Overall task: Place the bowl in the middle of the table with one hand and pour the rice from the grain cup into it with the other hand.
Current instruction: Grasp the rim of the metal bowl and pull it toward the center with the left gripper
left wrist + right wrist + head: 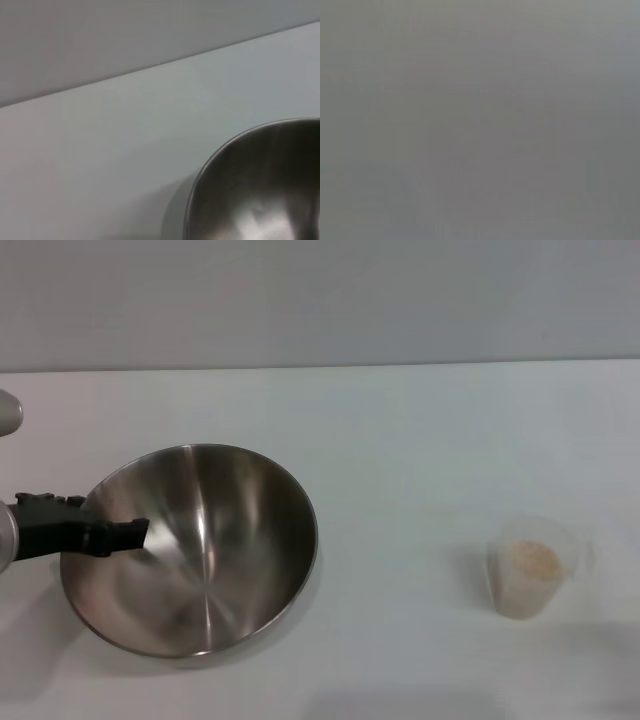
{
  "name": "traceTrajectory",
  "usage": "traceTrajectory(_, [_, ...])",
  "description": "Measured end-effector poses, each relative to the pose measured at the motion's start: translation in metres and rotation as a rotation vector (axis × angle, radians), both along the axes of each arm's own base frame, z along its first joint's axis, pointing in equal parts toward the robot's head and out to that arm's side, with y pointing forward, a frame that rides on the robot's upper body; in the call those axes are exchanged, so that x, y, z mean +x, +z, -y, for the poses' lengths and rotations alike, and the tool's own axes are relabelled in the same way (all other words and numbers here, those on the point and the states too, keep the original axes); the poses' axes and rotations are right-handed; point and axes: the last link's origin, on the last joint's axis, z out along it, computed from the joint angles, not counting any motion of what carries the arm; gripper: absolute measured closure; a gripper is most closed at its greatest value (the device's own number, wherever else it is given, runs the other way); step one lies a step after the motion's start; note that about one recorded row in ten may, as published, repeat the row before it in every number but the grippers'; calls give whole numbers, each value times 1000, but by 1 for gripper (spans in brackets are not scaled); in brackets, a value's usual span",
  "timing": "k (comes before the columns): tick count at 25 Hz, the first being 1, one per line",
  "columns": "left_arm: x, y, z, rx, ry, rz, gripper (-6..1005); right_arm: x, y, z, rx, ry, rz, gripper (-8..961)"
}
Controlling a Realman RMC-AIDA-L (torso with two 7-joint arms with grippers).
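Bowl (pixel 200 560): set near the table's (pixel 400 440) left edge; open surface lies rightward.
Grain cup (pixel 528 575): upright, rice (pixel 533 560) inside, well apart.
Left gripper (pixel 112 532): clamped over the bowl's rim.

The left end effector (pixel 112 533) reaches in from the left, black fingers clamped across a rim; the right arm is out of view.
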Motion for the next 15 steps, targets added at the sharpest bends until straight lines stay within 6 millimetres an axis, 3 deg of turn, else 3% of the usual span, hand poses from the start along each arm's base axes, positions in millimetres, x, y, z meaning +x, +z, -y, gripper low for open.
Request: traceTrajectory(15, [-6,-6,-7,-20,5,-17,211,0,0,0,-2,0,0,143])
